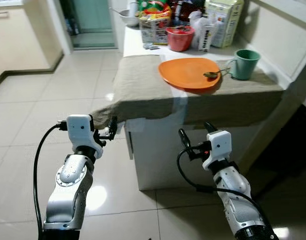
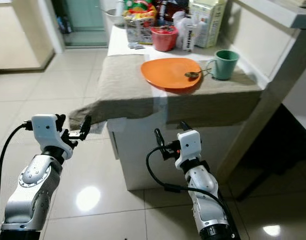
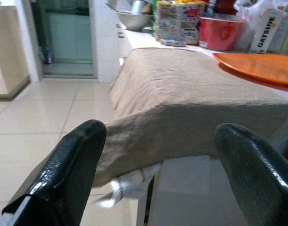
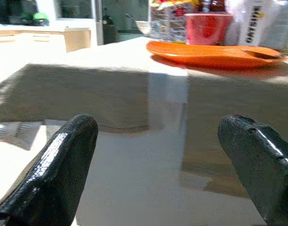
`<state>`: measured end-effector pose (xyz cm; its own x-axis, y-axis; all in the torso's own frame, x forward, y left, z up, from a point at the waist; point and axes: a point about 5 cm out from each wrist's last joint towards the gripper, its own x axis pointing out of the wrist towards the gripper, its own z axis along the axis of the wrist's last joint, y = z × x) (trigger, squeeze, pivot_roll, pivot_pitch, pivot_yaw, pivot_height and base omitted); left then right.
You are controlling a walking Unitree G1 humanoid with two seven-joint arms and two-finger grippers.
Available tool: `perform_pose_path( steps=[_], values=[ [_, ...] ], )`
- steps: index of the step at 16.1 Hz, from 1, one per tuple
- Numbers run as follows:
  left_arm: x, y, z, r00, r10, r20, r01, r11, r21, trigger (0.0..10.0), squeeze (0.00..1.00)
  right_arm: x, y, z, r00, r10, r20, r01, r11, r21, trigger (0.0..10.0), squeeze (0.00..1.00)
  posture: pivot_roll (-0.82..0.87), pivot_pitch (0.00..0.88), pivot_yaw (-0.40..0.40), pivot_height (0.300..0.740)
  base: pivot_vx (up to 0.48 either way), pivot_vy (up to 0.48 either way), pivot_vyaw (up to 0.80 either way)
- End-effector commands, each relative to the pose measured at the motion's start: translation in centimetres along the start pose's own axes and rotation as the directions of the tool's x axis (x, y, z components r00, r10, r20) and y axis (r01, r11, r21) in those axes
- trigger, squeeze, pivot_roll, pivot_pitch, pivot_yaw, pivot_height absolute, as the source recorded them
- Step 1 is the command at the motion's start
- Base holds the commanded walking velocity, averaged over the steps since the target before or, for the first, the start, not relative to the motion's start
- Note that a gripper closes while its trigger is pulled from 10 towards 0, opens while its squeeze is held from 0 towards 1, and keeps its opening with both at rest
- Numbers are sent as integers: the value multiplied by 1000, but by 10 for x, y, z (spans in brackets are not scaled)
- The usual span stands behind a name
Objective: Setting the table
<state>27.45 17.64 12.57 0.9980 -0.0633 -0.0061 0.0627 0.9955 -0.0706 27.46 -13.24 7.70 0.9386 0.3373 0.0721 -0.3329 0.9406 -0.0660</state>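
An orange plate [image 1: 189, 72] lies on a beige tablecloth [image 1: 137, 92] that covers the white table. A spoon [image 1: 213, 74] rests on the plate's right rim, and a green mug [image 1: 244, 64] stands just right of it. My left gripper [image 1: 111, 131] is open, held at the cloth's hanging left corner. My right gripper [image 1: 197, 133] is open too, in front of the table's white side [image 1: 158, 155], below the plate. Both grippers hold nothing. The left wrist view looks along the cloth [image 3: 181, 94] toward the plate [image 3: 261, 68].
A red bowl [image 1: 180, 38], cartons [image 1: 224, 20] and food packets [image 1: 154, 22] crowd the far end of the table. A wall ledge [image 1: 288, 45] runs along the table's right side. Tiled floor [image 1: 52, 100] spreads to the left, toward a doorway.
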Motion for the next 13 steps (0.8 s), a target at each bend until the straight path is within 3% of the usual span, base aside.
perform_pose_path(
  steps=[1,5,13],
  values=[
    [2,-2,2,1000,2,1,-2,1000,8,10000,0,-1,-2,1,1000,3,-4,-3,1000,3,10000,0,-108,0,59,740,0,0,0],
    [3,-4,3,1000,-7,4,7,1000,27,10000,0,1,0,1,1000,13,-2,-13,1000,3,10000,0,-105,0,57,740,0,0,0],
    [5,-4,4,1000,8,12,-8,1000,-4,10000,0,3,0,2,1000,15,0,-15,1000,5,10000,0,-108,0,54,740,123,-402,0]
  ],
)
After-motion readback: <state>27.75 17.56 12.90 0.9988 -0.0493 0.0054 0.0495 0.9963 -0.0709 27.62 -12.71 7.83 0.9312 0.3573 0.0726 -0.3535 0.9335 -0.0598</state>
